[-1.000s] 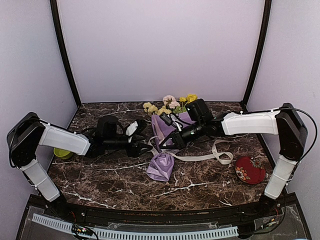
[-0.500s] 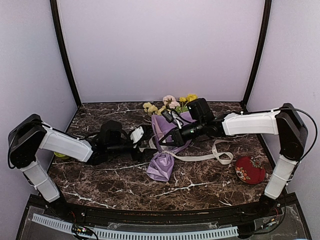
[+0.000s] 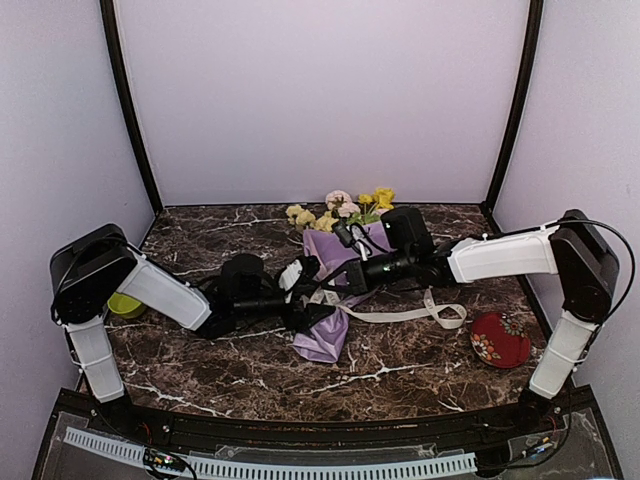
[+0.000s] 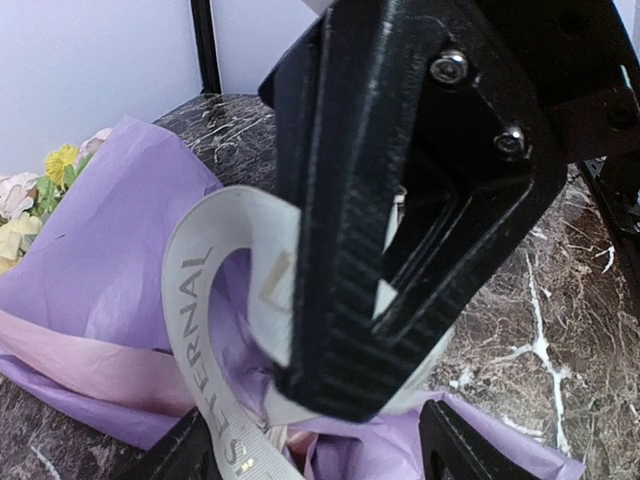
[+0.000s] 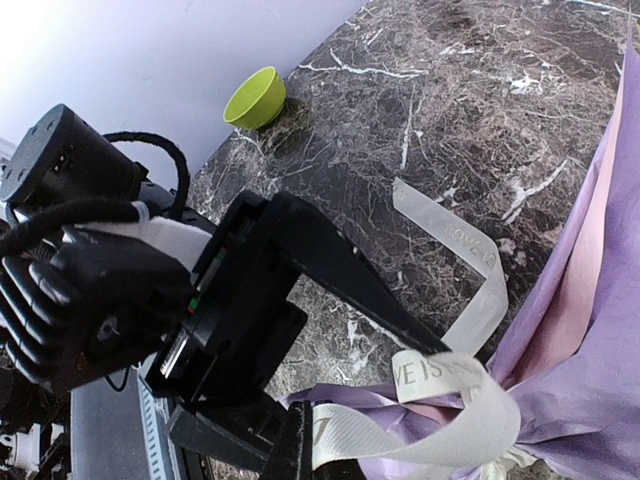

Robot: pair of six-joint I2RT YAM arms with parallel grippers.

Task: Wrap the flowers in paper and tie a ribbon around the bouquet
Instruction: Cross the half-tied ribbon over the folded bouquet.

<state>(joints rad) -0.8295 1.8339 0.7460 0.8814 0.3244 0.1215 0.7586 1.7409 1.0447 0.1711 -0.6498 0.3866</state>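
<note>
One loop of ribbon (image 4: 200, 300) stands between the wide-spread fingers of the left gripper (image 4: 320, 452), ungripped; right gripper (image 3: 352, 283), jaws closed, pinches it just above the bouquet (image 4: 110, 230).

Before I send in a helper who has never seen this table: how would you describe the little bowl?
Look at the dark marble table, then along its left edge behind the left arm's white forearm. A small bowl sits there, partly hidden by that arm. It is the only lime-green thing: the bouquet in the middle is lilac, the pouch on the right red.
</note>
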